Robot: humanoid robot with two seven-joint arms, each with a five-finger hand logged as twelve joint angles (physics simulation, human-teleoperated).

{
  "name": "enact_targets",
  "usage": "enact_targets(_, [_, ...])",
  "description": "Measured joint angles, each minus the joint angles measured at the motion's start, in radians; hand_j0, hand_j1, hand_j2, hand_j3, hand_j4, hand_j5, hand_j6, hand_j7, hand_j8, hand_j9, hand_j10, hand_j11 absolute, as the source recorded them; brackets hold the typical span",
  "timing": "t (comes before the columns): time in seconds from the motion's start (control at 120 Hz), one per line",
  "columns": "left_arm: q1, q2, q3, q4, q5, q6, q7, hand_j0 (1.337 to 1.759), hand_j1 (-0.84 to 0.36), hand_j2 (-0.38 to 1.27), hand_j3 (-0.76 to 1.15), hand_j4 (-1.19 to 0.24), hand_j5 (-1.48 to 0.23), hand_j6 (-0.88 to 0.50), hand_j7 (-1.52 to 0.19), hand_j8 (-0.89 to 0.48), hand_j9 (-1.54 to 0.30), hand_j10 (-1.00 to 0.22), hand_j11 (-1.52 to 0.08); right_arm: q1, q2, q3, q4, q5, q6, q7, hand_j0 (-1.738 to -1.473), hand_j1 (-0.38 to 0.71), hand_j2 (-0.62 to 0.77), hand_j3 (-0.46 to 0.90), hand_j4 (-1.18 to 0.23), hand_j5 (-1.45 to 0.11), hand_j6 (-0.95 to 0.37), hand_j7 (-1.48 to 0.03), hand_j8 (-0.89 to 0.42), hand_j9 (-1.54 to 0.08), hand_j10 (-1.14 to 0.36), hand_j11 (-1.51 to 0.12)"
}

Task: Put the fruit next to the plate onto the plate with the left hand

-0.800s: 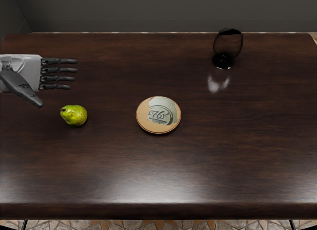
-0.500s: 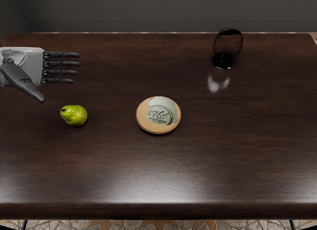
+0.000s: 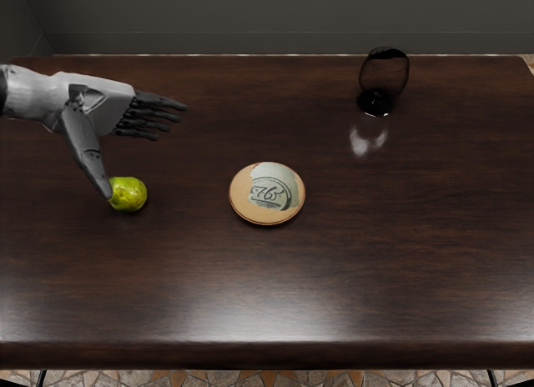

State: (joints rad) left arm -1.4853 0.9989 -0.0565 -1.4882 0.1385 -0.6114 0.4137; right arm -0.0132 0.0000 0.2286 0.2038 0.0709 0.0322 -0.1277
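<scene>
Left hand (image 3: pixel 107 112) moved toward pear (image 3: pixel 129 194); plate (image 3: pixel 242 199) mark resembles "76".

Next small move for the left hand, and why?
Probably lower the left robot hand and curl its open fingers around the pear. Only the thumb tip reaches the pear's left side, the fingers point past it, nothing is gripped yet, and the pear lies left of the plate.

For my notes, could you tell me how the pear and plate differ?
The pear is green and round; the plate flat, tan, grey-patterned. The pear is smaller than the plate. The left hand is by the pear, not the plate. Both sit on the table.
</scene>
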Motion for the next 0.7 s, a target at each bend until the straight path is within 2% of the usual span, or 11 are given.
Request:
enact_targets(0.1, [-0.030,0.000,0.001,-0.023,0.057,0.000,0.067,1.658,0.35,0.00,0.00,0.00,0.00,0.00,0.00,0.00,0.00,0.00,0.00,0.000,0.000,0.000,-0.001,0.000,0.000,0.000,-1.658,-0.32,-0.01,0.00,-0.03,-0.03,-0.03,-0.03,-0.03,-0.03,-0.03,-0.03])
enact_targets(0.233, [-0.032,0.000,0.001,-0.067,0.138,0.000,0.115,1.658,0.35,0.00,0.00,0.00,0.00,0.00,0.00,0.00,0.00,0.00,0.00,-0.001,0.000,0.000,-0.001,0.000,0.000,0.000,-1.658,-0.32,-0.01,0.00,-0.03,-0.03,-0.03,-0.03,-0.03,-0.03,-0.03,-0.03])
enact_targets(0.433, [-0.023,-0.045,0.015,-0.096,0.302,0.074,0.144,1.658,0.35,0.00,0.00,0.00,0.00,0.00,0.00,0.00,0.00,0.00,0.00,-0.001,0.000,0.000,-0.001,0.000,0.000,-0.001,-1.658,-0.32,-0.01,0.00,-0.03,-0.03,-0.03,-0.03,-0.03,-0.03,-0.03,-0.03])
enact_targets(0.567, [-0.005,-0.100,0.030,-0.100,0.418,0.151,0.180,1.658,0.35,0.00,0.00,0.00,0.00,0.00,0.00,0.00,0.00,0.00,0.00,-0.001,0.000,0.000,-0.001,0.000,0.000,-0.001,-1.658,-0.32,-0.01,0.00,-0.03,-0.03,-0.03,-0.03,-0.03,-0.03,-0.03,-0.03])
enact_targets(0.7, [0.005,-0.133,0.075,-0.101,0.510,0.249,0.192,1.658,0.35,0.00,0.00,0.00,0.00,-0.01,0.00,0.00,0.00,0.00,0.00,-0.001,0.000,-0.001,-0.002,0.000,0.000,-0.001,-1.658,-0.32,-0.01,0.00,-0.03,-0.03,-0.03,-0.03,-0.03,-0.03,-0.03,-0.03])
